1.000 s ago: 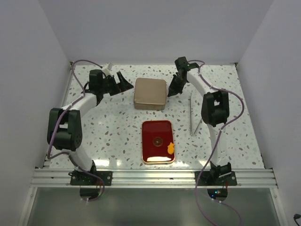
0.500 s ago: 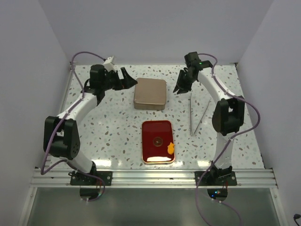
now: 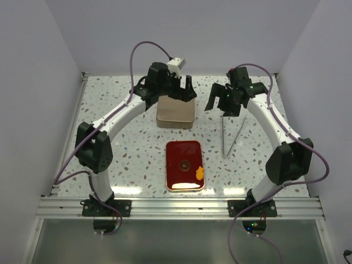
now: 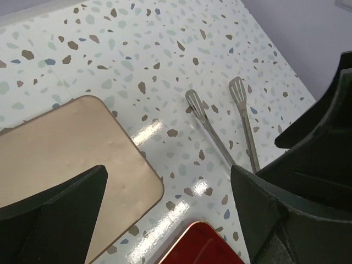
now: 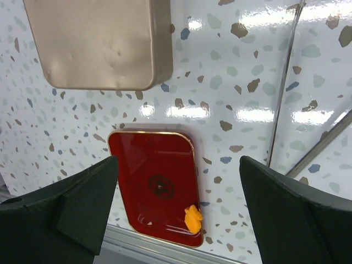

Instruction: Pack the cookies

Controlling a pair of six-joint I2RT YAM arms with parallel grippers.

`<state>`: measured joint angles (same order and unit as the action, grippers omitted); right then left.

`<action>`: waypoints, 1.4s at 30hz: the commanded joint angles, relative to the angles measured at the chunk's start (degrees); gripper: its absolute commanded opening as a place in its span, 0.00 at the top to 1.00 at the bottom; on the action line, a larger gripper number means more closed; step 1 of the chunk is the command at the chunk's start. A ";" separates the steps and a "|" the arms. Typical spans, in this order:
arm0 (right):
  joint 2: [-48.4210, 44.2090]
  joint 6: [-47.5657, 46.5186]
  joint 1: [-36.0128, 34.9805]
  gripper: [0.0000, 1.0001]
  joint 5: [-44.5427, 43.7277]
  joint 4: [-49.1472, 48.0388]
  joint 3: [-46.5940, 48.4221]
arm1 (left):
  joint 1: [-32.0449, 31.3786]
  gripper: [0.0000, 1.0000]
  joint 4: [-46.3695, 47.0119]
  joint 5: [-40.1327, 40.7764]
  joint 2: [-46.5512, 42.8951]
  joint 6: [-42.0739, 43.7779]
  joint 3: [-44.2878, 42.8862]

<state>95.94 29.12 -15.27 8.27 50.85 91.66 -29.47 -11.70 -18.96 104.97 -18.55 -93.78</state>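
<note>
One irregular orange cookie (image 3: 199, 174) lies in the near right corner of the red tray (image 3: 179, 151); the right wrist view shows the cookie (image 5: 193, 218) at the tray's (image 5: 137, 165) rim. My left gripper (image 3: 184, 92) hangs open over the far edge of the gold tin (image 3: 176, 113), nothing between its fingers (image 4: 60, 209). My right gripper (image 3: 220, 103) stands open above the table, right of the tin and behind the metal tongs (image 3: 226, 137), holding nothing. In the left wrist view, the left gripper (image 4: 168, 176) frames the tin's corner (image 4: 71, 148) and the tongs (image 4: 217, 137).
The closed gold tin (image 5: 99, 44) sits just behind the red tray. The tongs (image 5: 283, 99) lie on the speckled table to the tray's right, tips toward the back. Grey walls close in the back and both sides. A metal rail (image 3: 176, 208) runs along the near edge.
My left arm has swung from the back left across to the gold tin's far edge. My right gripper has gone from shut to open and has shifted right.
</note>
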 commanded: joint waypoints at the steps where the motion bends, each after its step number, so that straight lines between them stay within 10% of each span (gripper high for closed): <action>1: -5.40 -3.02 -0.11 0.05 -1.42 -2.60 -3.41 | -3.21 0.00 -4.90 4.01 2.34 3.34 -5.18; 22: -20.96 -4.17 -0.11 0.01 0.16 -4.71 -15.01 | -11.39 0.00 1.75 36.16 2.61 4.92 -4.14; 42: -25.89 0.32 -0.11 0.01 10.10 -6.47 -17.13 | -7.62 0.00 -2.18 31.62 9.47 8.70 -11.60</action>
<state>71.35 28.34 -15.33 15.86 47.11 74.72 -39.53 -14.66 14.15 114.52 -9.89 -104.36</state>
